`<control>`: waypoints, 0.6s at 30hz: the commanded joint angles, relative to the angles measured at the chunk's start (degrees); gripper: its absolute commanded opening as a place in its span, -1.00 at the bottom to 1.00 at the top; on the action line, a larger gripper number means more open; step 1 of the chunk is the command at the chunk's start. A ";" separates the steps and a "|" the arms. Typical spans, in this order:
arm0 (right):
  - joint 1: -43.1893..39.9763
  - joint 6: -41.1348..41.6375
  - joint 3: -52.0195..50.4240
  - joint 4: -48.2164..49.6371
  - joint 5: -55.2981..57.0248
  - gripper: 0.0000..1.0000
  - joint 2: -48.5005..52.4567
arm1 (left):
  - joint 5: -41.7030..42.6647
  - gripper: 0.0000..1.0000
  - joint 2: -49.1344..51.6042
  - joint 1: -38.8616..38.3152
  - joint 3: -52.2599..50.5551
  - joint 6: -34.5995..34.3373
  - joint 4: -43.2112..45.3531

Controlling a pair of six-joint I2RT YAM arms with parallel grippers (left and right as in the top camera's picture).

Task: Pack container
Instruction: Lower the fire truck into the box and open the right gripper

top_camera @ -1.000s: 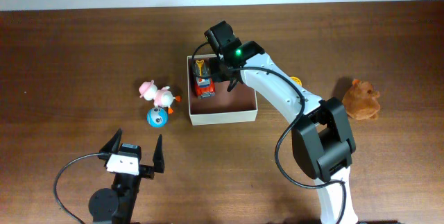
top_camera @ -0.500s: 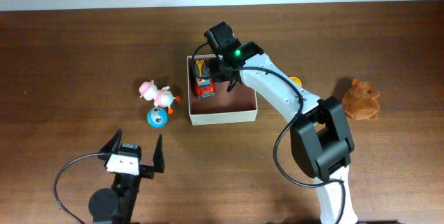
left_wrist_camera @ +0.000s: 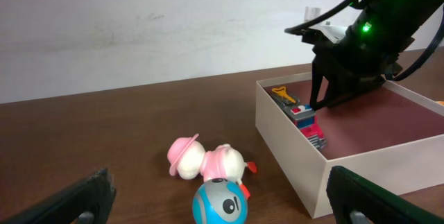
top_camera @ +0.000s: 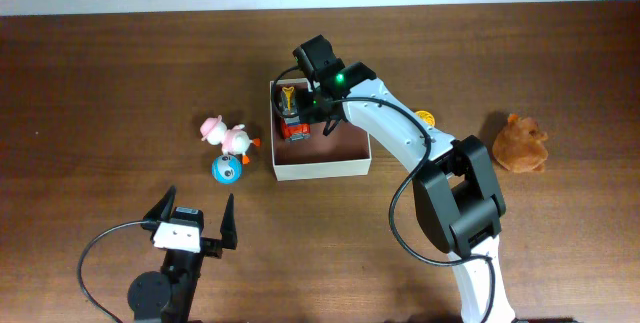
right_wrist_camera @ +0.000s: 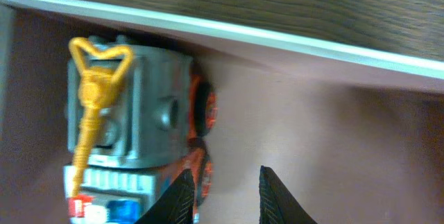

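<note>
The brown wooden table point(top_camera: 100, 83) fills the overhead view; clock directions here are read from that view, with twelve at the far edge. The white right arm point(top_camera: 400, 138) rises from about five o'clock and reaches to the middle, its wrist hanging over the container.

The container point(top_camera: 322, 170), a square shallow box with cream outer walls and a pinkish-brown floor, sits near the table's centre, slightly toward twelve. The left gripper point(top_camera: 198, 208) stands well apart at the container's seven o'clock, its jaws spread wide with nothing between them.

A brown plush animal point(top_camera: 522, 144) lies at the container's three o'clock, clear of the box and just past the arm's elbow.

Inside the container, a grey and red toy truck point(top_camera: 291, 115) with a yellow hook lies along the nine o'clock wall, close to the eleven o'clock corner. The right gripper point(right_wrist_camera: 223, 193) is down in the box at the truck's three o'clock. In the wrist view its fingertips point(right_wrist_camera: 182, 196) stand a little apart with only bare floor between them, one just beside the truck's wheels, so it appears released rather than gripping.

Outside, near the nine o'clock wall, sits a pink and white duck toy point(top_camera: 227, 135), with a blue ball-shaped toy point(top_camera: 227, 170) at its six o'clock. A small yellow object point(top_camera: 426, 117) peeks out beside the arm; I cannot tell what it is.
</note>
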 commanded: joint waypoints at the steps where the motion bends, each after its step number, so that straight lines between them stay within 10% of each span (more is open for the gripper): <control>1: 0.33 -0.31 -0.42 1.20 -5.49 -0.47 0.42 | 0.00 0.99 -0.46 0.13 -0.44 0.90 0.11; 18: -1.55 -1.84 -0.39 1.38 -2.64 -0.47 0.26 | -0.02 0.99 -0.44 0.13 -0.44 0.90 0.09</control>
